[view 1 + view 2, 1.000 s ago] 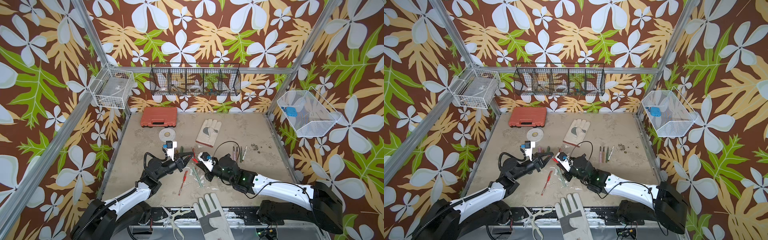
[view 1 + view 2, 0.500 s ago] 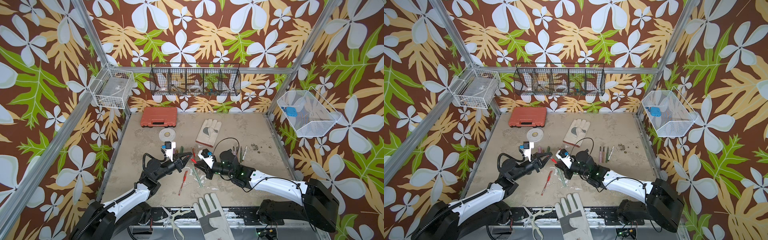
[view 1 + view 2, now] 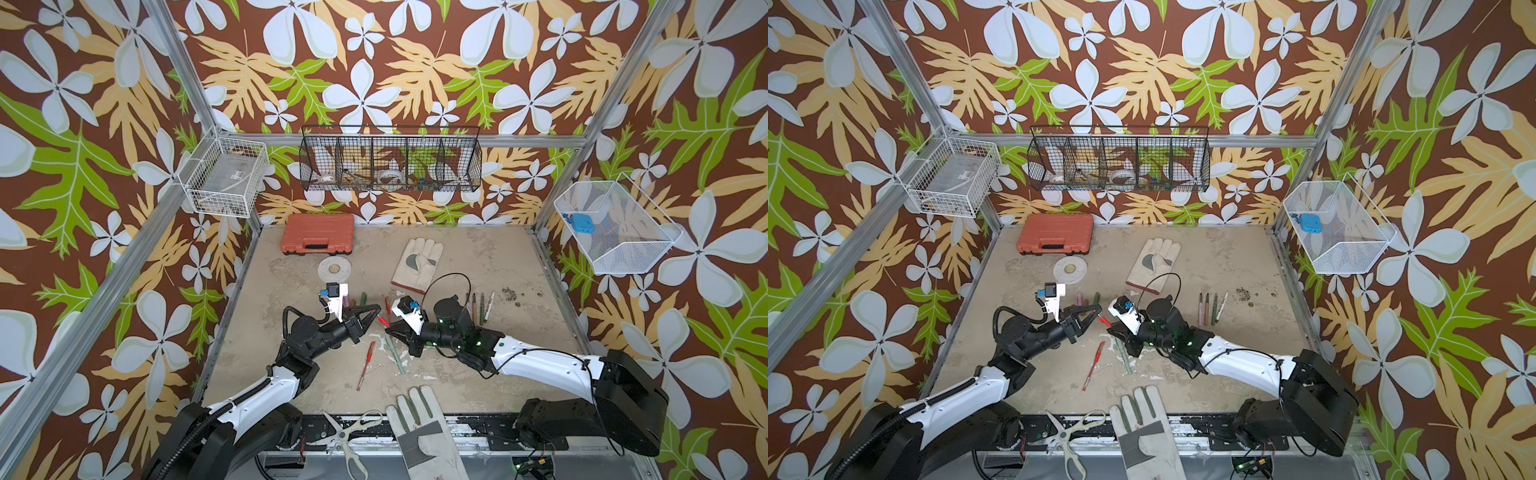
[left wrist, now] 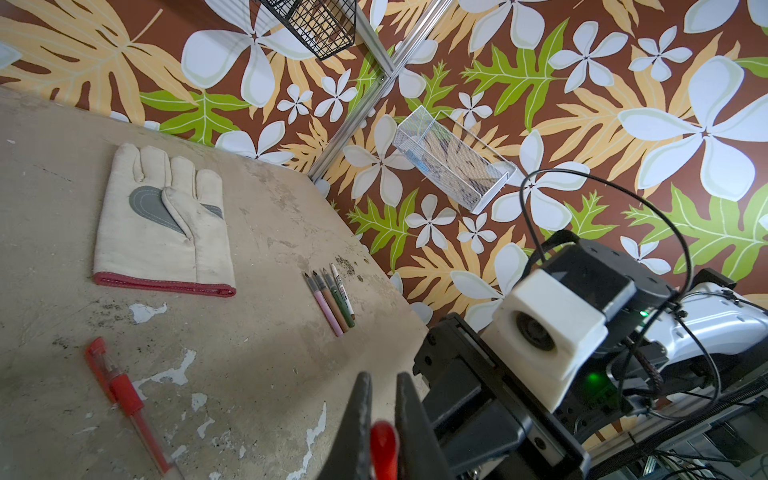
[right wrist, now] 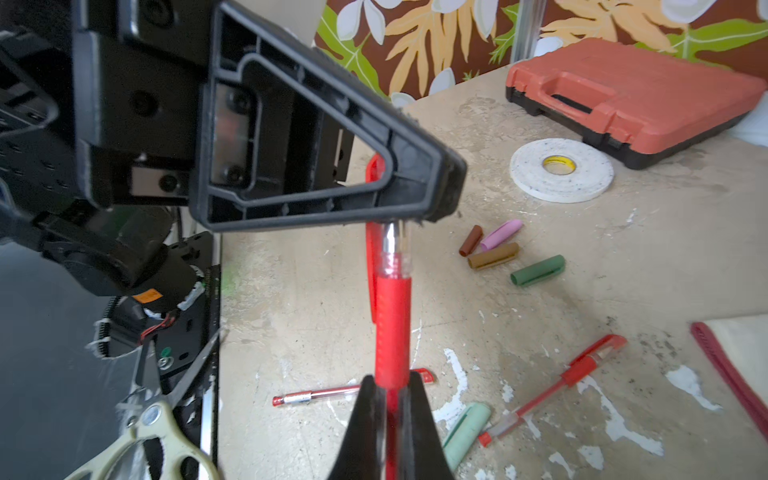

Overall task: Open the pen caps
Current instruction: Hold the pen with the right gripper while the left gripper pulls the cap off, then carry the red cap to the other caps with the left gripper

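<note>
A red pen point(image 5: 392, 324) hangs above the table between both grippers. My right gripper point(image 5: 388, 380) is shut on its barrel, just behind the red grip sleeve. My left gripper point(image 4: 381, 376) is shut on the pen's red cap point(image 4: 384, 440), whose clip runs back along the barrel. In both top views the two grippers meet tip to tip at the table's middle: the left gripper point(image 3: 376, 309), the right gripper point(image 3: 388, 330). Loose pen caps in brown point(image 5: 471, 240), pink point(image 5: 502, 235), gold point(image 5: 493, 256) and dark green point(image 5: 538, 271) lie together. Several uncapped pens point(image 4: 332, 303) lie in a row.
Two more red pens point(image 5: 316, 395) point(image 5: 552, 390) and a mint pen point(image 3: 395, 355) lie below the grippers. A pale glove point(image 3: 417, 262), a tape roll point(image 3: 333, 269) and an orange case point(image 3: 318, 240) lie farther back. Scissors point(image 3: 349, 432) and a second glove point(image 3: 424, 436) rest at the front edge.
The right arm's wrist has swung a little toward the back while its gripper stays on the pen. The left arm has hardly moved. Both grippers remain shut.
</note>
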Tool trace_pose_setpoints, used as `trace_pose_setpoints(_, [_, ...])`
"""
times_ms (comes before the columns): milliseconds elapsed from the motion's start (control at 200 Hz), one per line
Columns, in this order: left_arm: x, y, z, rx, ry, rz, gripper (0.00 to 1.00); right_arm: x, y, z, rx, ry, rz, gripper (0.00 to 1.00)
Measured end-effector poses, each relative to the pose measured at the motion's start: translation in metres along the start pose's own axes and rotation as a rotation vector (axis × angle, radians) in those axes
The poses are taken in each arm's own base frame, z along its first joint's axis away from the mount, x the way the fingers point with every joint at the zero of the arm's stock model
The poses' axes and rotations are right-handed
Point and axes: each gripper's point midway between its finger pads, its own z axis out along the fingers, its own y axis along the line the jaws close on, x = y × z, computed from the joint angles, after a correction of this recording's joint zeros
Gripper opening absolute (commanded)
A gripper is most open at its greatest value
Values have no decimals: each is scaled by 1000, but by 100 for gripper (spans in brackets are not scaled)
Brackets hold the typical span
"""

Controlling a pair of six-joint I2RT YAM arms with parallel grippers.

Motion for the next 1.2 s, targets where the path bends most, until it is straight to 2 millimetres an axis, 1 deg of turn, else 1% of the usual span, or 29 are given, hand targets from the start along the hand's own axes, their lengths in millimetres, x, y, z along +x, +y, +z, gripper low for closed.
trace_pose_setpoints(180, [1, 16, -8, -34, -9, -70, 0, 2, -5, 7, 157, 20, -72, 0])
trace_pose_setpoints(280, [1, 24, -13, -51, -14, -104, 0, 2, -9, 6, 204, 20, -92, 0])
trace_pose_setpoints(460, [-1, 30, -14, -75, -26, -130, 0, -2, -12, 5, 243, 11, -102, 0])
trace_pose_setpoints(555, [-3, 36, -15, -92, -38, -156, 0, -2, -13, 10, 249, 22, -103, 0])
trace_pose_setpoints(666, [-2, 42, -16, -105, -38, -175, 0, 2, -13, 14, 242, 40, -109, 0])
trace_pose_setpoints(826, [-1, 39, -17, -84, -34, -178, 0, 3, -9, 14, 203, 37, -116, 0])
trace_pose_setpoints(906, [-4, 37, -17, -76, -41, -174, 0, 2, -10, 13, 162, 31, -103, 0])
trace_pose_setpoints(966, [-21, 45, -21, -116, -128, -146, 0, 20, -13, 11, 121, 91, -68, 0])
trace_pose_setpoints(1026, [-30, 43, -22, -112, -166, -127, 0, 39, -16, 9, 76, 151, -13, 0])
trace_pose_setpoints(1066, [-32, 40, -23, -102, -171, -115, 0, 45, -16, 8, 48, 167, 7, 0])
trace_pose_setpoints(1196, [-39, 37, -25, -100, -206, -96, 0, 50, -7, 7, -46, 181, 59, 0])
